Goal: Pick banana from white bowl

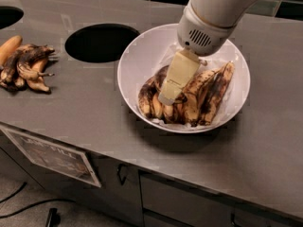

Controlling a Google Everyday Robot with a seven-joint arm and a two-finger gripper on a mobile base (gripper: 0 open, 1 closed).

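Note:
The white bowl (137,60) stands on the grey counter and holds several overripe bananas. The banana (150,94), strongly curved and mostly brown-black, lies at the left of the pile. Straighter, yellower bananas (215,91) with black blotches lie to its right. My gripper (169,97) reaches down toward the bowl from the upper right. Its cream-coloured tip hovers above the pile right beside the dark curved banana and hides part of it.
A round hole (100,42) opens in the counter left of the bowl, and another hole (7,15) sits at the far left. A separate bunch of dark bananas with an orange one (23,65) lies at the left. The counter's front edge (142,167) runs below the bowl.

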